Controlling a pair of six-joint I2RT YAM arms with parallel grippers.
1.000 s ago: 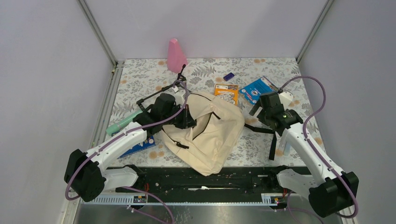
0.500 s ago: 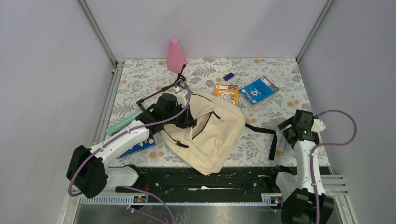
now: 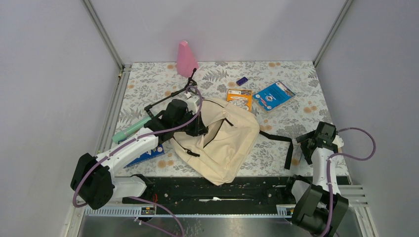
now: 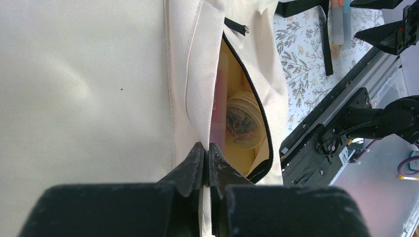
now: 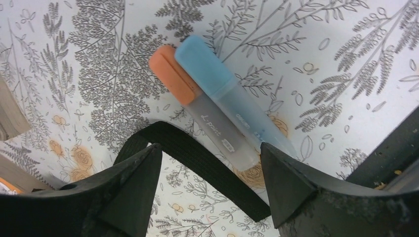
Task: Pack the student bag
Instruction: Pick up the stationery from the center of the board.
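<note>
The student bag (image 3: 225, 140) is a cream backpack lying in the middle of the table, with a black strap (image 3: 288, 148) trailing to the right. My left gripper (image 3: 197, 126) is shut on the fabric edge of the bag's opening (image 4: 206, 148) and holds the zipper mouth open. A clear round tub of coloured clips (image 4: 242, 121) and a pink item (image 4: 219, 98) show inside. My right gripper (image 3: 307, 147) is open, low over the table. Between its fingers (image 5: 210, 150) lie the strap (image 5: 173, 140), an orange highlighter (image 5: 197, 98) and a blue highlighter (image 5: 222, 84).
A pink bottle (image 3: 186, 58) stands at the back. A purple item (image 3: 241, 81), an orange booklet (image 3: 239, 98) and a blue booklet (image 3: 273, 95) lie beyond the bag. A large green tube (image 3: 129, 130) and a blue box (image 3: 147, 156) lie by the left arm. A black rail (image 3: 222, 190) runs along the near edge.
My right arm has drawn back from beside the blue booklet to the near right edge and dropped low over the highlighters. My left arm has stayed still, holding the bag.
</note>
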